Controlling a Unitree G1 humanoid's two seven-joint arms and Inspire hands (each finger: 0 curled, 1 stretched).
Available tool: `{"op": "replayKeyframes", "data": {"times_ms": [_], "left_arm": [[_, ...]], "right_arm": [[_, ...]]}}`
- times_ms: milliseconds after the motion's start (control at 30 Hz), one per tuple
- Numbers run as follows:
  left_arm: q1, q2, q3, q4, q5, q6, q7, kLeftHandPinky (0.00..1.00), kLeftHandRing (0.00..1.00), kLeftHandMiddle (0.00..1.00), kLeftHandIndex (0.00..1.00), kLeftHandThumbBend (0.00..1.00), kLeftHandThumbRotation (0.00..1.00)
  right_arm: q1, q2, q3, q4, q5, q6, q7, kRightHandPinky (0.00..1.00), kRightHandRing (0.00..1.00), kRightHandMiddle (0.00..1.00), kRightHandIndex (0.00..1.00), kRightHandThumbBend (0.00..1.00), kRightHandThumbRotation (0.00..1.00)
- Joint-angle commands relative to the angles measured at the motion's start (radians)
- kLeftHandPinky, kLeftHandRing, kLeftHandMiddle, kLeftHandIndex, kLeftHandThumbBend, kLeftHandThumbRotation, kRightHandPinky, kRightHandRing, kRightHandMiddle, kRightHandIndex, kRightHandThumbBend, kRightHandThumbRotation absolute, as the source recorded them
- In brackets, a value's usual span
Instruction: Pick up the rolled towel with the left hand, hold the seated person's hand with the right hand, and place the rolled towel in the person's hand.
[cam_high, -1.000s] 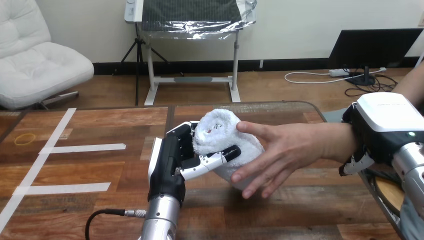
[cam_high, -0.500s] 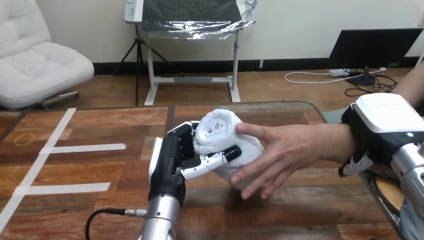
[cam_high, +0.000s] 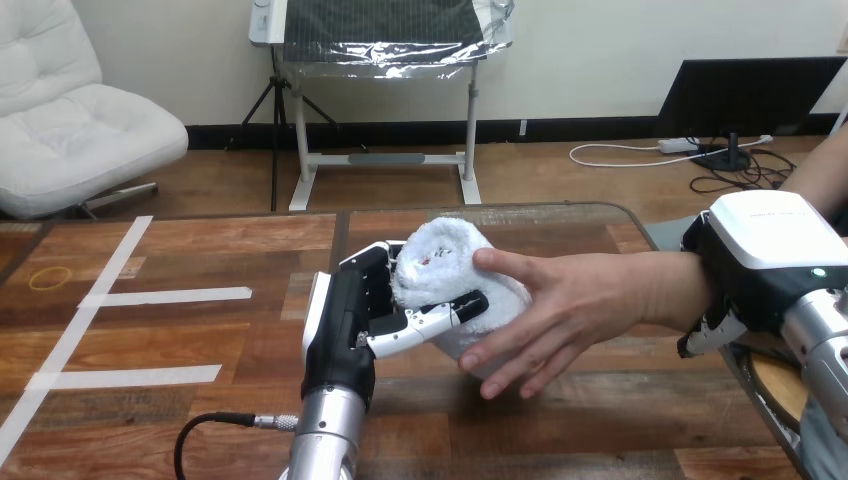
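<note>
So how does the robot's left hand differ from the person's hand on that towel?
The left hand curls its fingers and thumb round the rolled towel; the person's hand lies against it with fingers straight and spread. The left hand enters from the view's bottom, the person's hand reaches in from the right. Both touch the towel.

The table's (cam_high: 600, 420) left half is open wood, crossed only by flat tape (cam_high: 165, 296). The near strip in front of the person's hand (cam_high: 570, 300) is free as well. The middle is blocked: the left hand (cam_high: 345, 330) wraps the towel (cam_high: 445, 265), and the person's hand lies against its right side. At the right edge the right hand (cam_high: 765, 255) clasps the person's wrist (cam_high: 670, 285), closing that side.
</note>
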Motion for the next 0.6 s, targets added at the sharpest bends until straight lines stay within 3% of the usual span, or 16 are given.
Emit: {"op": "replayKeyframes", "data": {"times_ms": [0, 567], "left_arm": [[-0.118, -0.113, -0.011, -0.085, 0.006, -0.017, 0.001, 0.48, 0.47, 0.47, 0.5, 0.66, 0.0], [-0.107, -0.126, -0.038, -0.143, -0.006, -0.008, -0.004, 0.48, 0.47, 0.46, 0.5, 0.64, 0.0]], "right_arm": [[-0.081, 0.059, 0.003, -0.017, 0.029, -0.034, -0.03, 0.1, 0.16, 0.24, 0.29, 0.76, 0.0], [-0.087, 0.061, 0.013, -0.008, 0.008, -0.037, -0.033, 0.1, 0.16, 0.24, 0.29, 0.78, 0.0]]}}
